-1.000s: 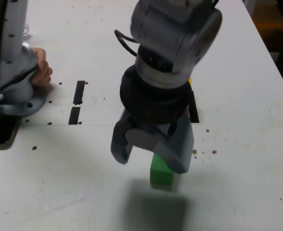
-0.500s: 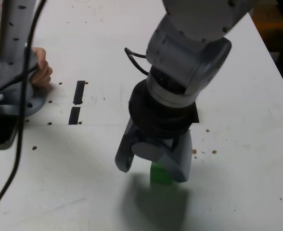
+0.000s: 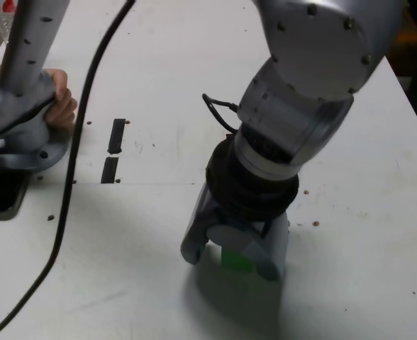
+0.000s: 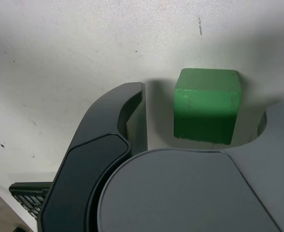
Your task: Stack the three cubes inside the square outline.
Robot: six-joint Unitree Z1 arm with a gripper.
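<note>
There, your gripper [image 3: 231,271] hung wide open, the green cube [image 3: 237,260] on the table [image 3: 145,297] between its fingers, ungripped! Descend off-centre and a fingertip could clip it, twisting it; beyond, the black bar marks [image 3: 116,136] lay close together.

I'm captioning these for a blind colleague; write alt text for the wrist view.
A green cube sits on a pale, lightly speckled table, between the open gray fingers of the gripper, touching neither. Soft shadows fall around the cube.
</note>
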